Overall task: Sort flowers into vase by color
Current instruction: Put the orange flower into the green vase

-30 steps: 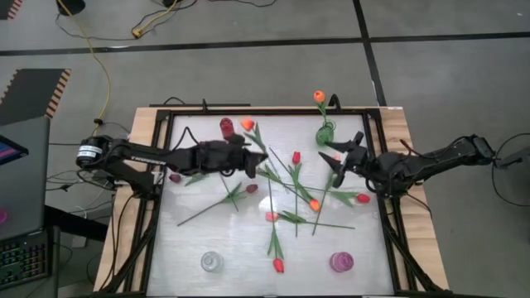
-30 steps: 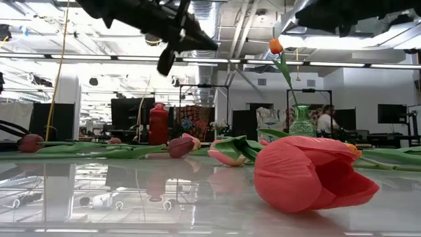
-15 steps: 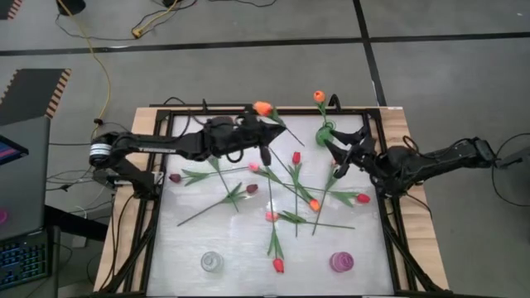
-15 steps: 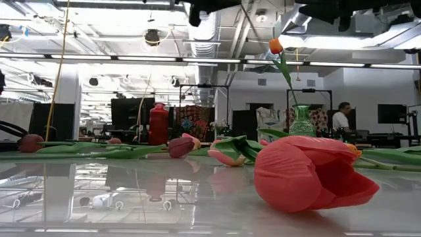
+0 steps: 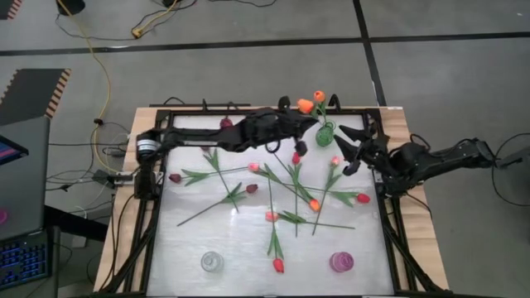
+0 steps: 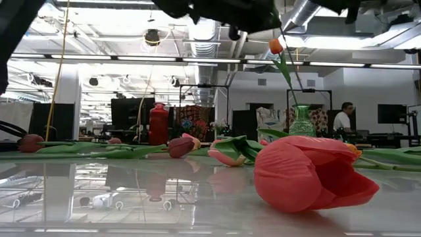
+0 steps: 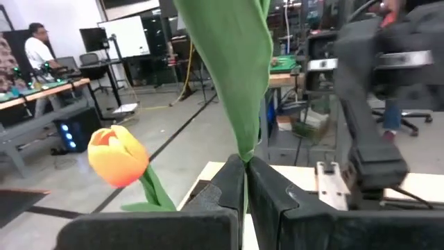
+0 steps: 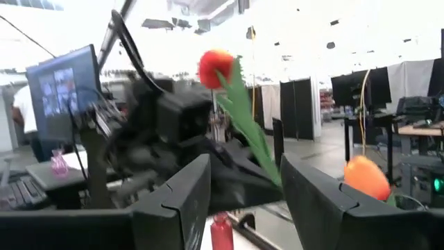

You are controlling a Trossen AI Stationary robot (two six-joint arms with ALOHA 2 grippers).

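My left gripper (image 5: 291, 124), clamped on an orange tulip (image 5: 305, 105), has swung beside the green vase (image 5: 325, 132) holding one orange flower; most flowers (image 5: 286, 178) lie unsorted.

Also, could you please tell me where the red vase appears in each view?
High view: red vase at the far edge, left of the green vase.
Low view: at the back, left of centre.
Left wrist view: not in it.
Right wrist view: beyond the right gripper, between its fingers.
Shared landmark: the green vase.
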